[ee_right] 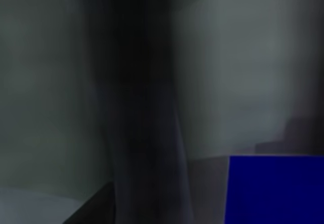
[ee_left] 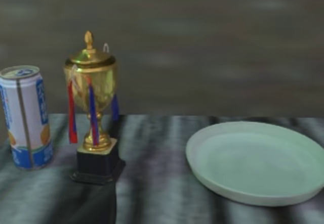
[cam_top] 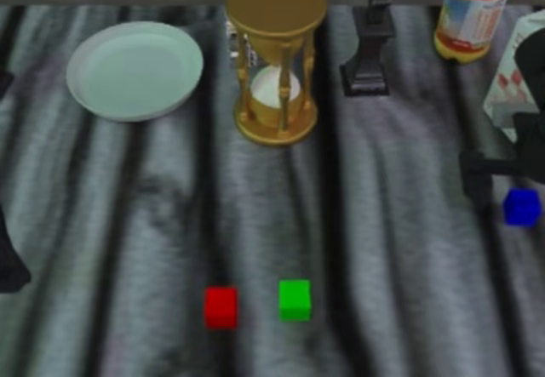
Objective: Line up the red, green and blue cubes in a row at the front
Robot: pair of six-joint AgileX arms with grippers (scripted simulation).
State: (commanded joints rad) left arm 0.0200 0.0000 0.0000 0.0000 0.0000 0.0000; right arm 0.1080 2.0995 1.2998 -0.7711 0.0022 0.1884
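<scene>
The red cube (cam_top: 220, 306) and the green cube (cam_top: 295, 299) sit side by side near the table's front edge, a small gap between them. The blue cube (cam_top: 521, 207) lies apart from them at the far right, mid-depth. My right gripper (cam_top: 492, 188) hangs at the right edge, just left of and behind the blue cube, close to it. In the right wrist view the blue cube (ee_right: 276, 189) fills a corner very near the camera, beside a dark blurred shape. My left arm (cam_top: 8, 266) is parked at the left edge, far from all cubes.
At the back stand a pale green plate (cam_top: 134, 69), a golden hourglass (cam_top: 276, 58), a dark tower-like ornament, an orange-labelled bottle (cam_top: 473, 11) and a white box (cam_top: 515, 88). The left wrist view shows a can (ee_left: 25, 118), a trophy (ee_left: 93, 113) and the plate (ee_left: 258, 161).
</scene>
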